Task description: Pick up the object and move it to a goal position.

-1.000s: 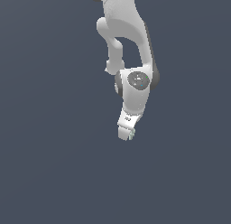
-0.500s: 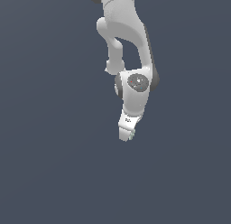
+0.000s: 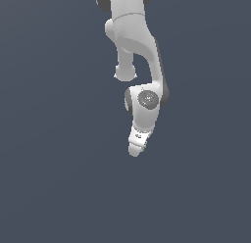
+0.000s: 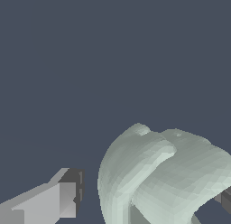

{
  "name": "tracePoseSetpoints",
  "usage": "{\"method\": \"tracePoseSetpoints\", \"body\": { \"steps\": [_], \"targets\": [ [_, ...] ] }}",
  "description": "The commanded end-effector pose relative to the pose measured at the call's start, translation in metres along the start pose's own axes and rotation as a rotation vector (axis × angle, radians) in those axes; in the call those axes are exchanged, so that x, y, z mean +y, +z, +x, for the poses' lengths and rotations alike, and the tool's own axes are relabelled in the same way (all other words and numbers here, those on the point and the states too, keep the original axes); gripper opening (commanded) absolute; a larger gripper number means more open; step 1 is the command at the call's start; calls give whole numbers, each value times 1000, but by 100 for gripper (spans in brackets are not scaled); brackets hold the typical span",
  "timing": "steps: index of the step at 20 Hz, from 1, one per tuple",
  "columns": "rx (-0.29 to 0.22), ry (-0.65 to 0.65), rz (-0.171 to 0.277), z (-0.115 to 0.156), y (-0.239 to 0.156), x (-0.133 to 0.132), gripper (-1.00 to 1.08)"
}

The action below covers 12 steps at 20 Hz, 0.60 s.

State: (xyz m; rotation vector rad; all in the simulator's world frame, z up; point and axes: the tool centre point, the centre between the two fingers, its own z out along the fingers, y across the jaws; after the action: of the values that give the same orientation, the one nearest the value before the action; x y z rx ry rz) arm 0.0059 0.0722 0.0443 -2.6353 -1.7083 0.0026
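In the wrist view the object (image 4: 167, 173), a pale grey-green lumpy curled thing, fills the space between my gripper's (image 4: 149, 196) two fingers. One grey finger (image 4: 63, 198) stands a small gap away from it. The other finger (image 4: 225, 199) only peeks out at the picture's edge, right against the object. The jaws stand wide apart, so the gripper is open around the object, not closed on it. In the exterior view the white arm hangs down the middle with the gripper (image 3: 136, 149) pointing downward. The object cannot be made out there.
A plain dark blue-grey surface (image 3: 59, 188) fills both views around the arm. No other objects, containers or edges show.
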Motion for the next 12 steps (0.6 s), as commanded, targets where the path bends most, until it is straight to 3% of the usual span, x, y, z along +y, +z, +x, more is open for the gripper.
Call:
{"method": "tracePoseSetpoints", "body": {
  "steps": [1,2,12],
  "targets": [
    [1,0,-2,0,2,1,100],
    [1,0,-2,0,2,1,-100],
    [1,0,-2,0,1,1,-100]
  ]
}}
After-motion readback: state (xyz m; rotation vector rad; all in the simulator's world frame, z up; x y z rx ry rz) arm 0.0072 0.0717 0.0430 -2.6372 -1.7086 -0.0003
